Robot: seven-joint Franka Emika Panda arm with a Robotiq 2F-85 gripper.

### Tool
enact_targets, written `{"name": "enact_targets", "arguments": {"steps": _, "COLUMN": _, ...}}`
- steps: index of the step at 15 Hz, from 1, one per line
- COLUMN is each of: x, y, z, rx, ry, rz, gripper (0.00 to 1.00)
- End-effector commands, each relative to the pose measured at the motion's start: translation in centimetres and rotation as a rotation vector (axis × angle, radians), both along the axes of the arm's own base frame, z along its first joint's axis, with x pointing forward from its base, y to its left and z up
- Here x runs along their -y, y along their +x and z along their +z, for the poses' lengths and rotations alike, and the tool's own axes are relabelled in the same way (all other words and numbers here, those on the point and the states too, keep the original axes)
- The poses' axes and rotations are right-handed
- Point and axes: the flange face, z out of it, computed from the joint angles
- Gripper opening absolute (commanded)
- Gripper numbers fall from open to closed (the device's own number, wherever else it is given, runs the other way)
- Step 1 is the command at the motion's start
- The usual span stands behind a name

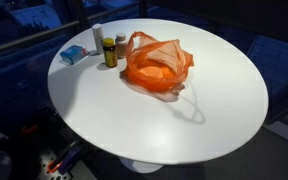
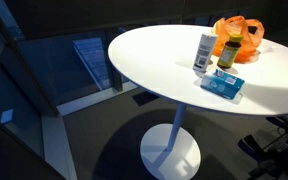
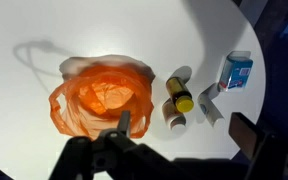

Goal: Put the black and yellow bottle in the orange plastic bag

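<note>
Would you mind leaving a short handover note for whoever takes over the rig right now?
Gripper: looks open and empty, above the table.
Black and yellow bottle: upright on the table, beside the orange plastic bag, not grasped.
Bag: near the table's middle, mouth appears to face up.
Nearby: white bottle and blue box close to the target.
Done: nothing yet.
Left: grasp the bottle, lift it, drop it into the bag.

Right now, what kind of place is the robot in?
Probably an office or lounge corner, though that's a guess. A round white table stands on a single pedestal foot, and dark glass panels run beside it.
</note>
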Motion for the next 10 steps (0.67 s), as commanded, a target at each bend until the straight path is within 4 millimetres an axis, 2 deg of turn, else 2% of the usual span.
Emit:
{"name": "enact_targets", "arguments": {"steps": 1, "x": 0.0, "y": 0.0, "z": 0.1, "rx": 0.001, "ry": 0.000, "rz": 0.000, "gripper": 1.00}}
{"name": "enact_targets", "arguments": {"steps": 5, "x": -0.2, "y": 0.1, "z": 0.1, "rx": 0.001, "ry": -0.004, "rz": 0.001, "gripper": 1.00}}
{"name": "enact_targets", "arguments": {"steps": 10, "x": -2.9, "y": 1.0, "z": -0.5, "rx": -0.009, "ry": -0.029, "rz": 0.033, "gripper": 1.00}}
